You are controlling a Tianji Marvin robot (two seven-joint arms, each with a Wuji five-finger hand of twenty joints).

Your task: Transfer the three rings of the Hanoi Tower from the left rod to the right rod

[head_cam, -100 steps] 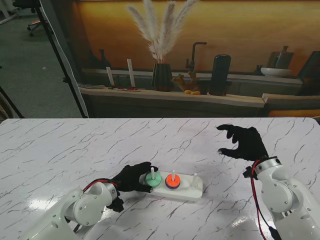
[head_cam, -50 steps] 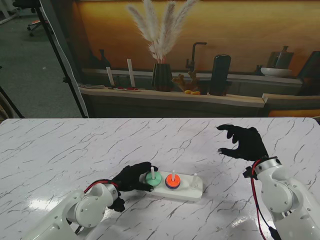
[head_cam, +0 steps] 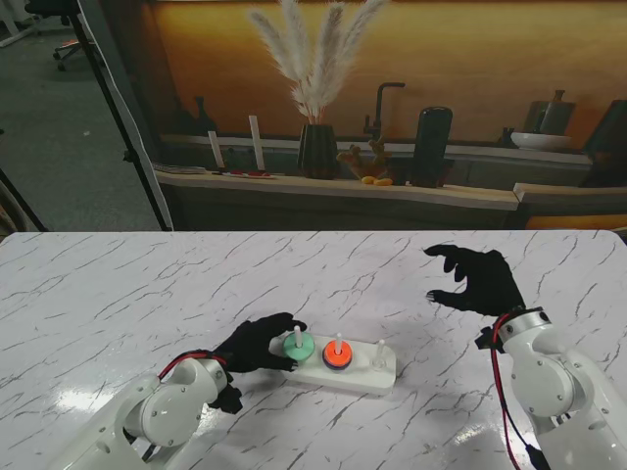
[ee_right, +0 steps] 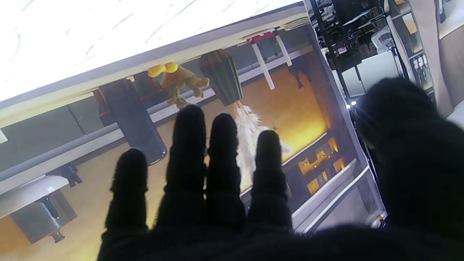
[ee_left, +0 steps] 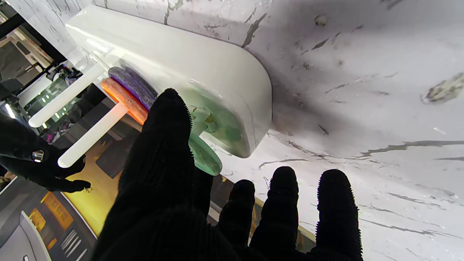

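Stand view first: the white base (head_cam: pixel 338 364) sits in the lower middle of the frame on the marble table (head_cam: pixel 118 284). The green ring (head_cam: pixel 297 346) is on the left rod (head_cam: pixel 296 336) and looks lifted a bit off the base, though it's hard to be sure from here. The orange ring (head_cam: pixel 337 356) sits on the middle rod (head_cam: pixel 338 342) with a purple ring under it that only shows as a thin dark edge. The right rod (head_cam: pixel 379 350) is bare. The left hand (head_cam: pixel 257 344) comes in from the lower left, fingers wrapped round the near side of the green ring, but the actual contact is hidden by the glove. The right hand (head_cam: pixel 477 276) floats at the right of the frame well apart from the base, fingers curled and spread, holding nothing.

Left wrist view fills that in: the thumb (ee_left: pixel 165 145) is pressed against the green ring (ee_left: pixel 204 154), which is tilted and off the base (ee_left: pixel 203 69), blurry though. Three other fingers (ee_left: pixel 282 203) stick up at the bottom of the frame, not touching the ring here. The purple ring (ee_left: pixel 132 83) is plainly visible next to the orange ring (ee_left: pixel 123 99). So this hand is gripping the ring, with part of the hold out of sight.

Right wrist view: just the right hand (ee_right: pixel 224 174), fingers apart, against the shelf and a dark vase (ee_right: pixel 222 74). No base or rings in there.
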